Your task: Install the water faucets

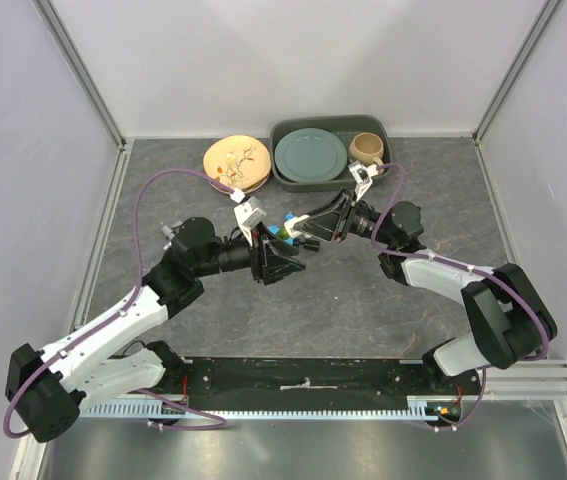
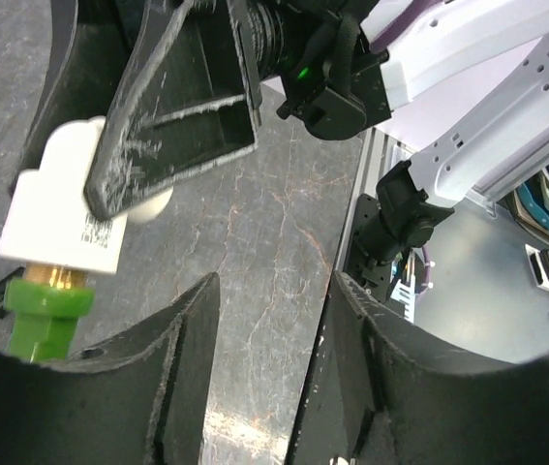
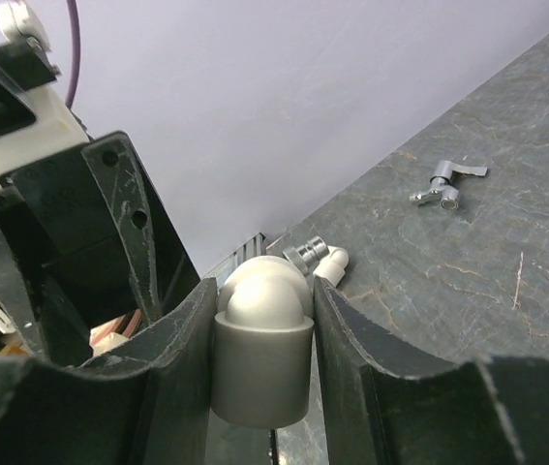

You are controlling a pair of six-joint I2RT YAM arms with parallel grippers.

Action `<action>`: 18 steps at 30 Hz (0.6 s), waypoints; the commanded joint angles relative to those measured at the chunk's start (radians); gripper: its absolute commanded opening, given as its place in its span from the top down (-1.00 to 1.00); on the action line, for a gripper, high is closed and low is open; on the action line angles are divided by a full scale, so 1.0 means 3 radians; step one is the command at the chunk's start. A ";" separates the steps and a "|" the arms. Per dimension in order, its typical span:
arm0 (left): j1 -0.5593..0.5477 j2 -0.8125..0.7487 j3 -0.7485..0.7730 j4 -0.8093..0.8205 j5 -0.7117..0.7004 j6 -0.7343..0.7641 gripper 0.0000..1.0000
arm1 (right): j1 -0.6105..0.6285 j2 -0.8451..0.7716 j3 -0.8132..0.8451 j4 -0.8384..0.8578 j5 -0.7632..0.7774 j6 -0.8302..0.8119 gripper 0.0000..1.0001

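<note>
The right wrist view shows the right pincer (image 3: 262, 291) closed on a white elbow fitting (image 3: 262, 368), whose rounded top stands between the two fingers. It does not show what hangs from that fitting. The left wrist view does: the green faucet (image 2: 42, 315) is joined to the fitting's lower end by a brass thread (image 2: 51, 278), held up off the worktop (image 2: 274, 223), with one scuffed black finger of the right pincer lying across the fitting's side. In that same view the left pincer (image 2: 274, 291) stands open, with only bare worktop between its fingers, and the faucet is off to the left of its gap, not inside it. The right wrist view shows a small grey metal piece (image 3: 445, 184) lying alone on the worktop, well apart from the pincers, and a second white fitting (image 3: 330, 260) with a metal end lying just behind the held one. The overhead view alone shows both arms meeting nose to nose over the middle of the worktop. Beyond them, at the far edge, a tan plate (image 1: 238, 160) lies beside a dark tray (image 1: 328, 121) holding a teal plate (image 1: 311, 155) and a mug (image 1: 367, 150).
</note>
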 commanded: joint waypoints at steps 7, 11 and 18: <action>-0.0029 -0.0793 -0.0391 0.0218 -0.0690 -0.0392 -0.34 | -0.0131 0.0013 -0.0124 0.1260 0.0262 0.0676 1.00; -0.0029 -0.1131 -0.0605 0.0188 -0.1089 -0.0694 -0.39 | -0.0137 0.0106 -0.0114 0.1430 0.0262 0.0789 1.00; -0.0024 -0.1474 -0.0816 -0.0022 -0.1467 -0.1368 -0.57 | -0.0142 0.0086 -0.0180 0.1476 0.0405 0.0784 1.00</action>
